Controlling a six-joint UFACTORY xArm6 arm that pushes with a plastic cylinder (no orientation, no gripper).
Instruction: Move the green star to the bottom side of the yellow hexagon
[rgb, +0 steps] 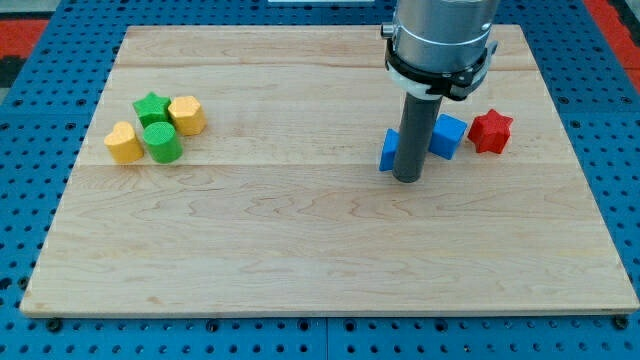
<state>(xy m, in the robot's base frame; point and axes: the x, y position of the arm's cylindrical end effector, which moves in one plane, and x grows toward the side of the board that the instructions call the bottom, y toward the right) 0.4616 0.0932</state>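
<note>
The green star (150, 106) lies at the view's left, touching the left side of the yellow hexagon (187, 115). A green cylinder (161, 142) sits just below the star, and a yellow heart (124, 143) lies to its left. My tip (407, 178) rests on the board right of centre, far to the right of the green star. It stands directly in front of a blue block (389, 150) that the rod partly hides.
A blue cube (448, 136) lies just right of the rod, and a red star (490, 131) sits further right. The wooden board (300, 260) lies on a blue pegboard surface.
</note>
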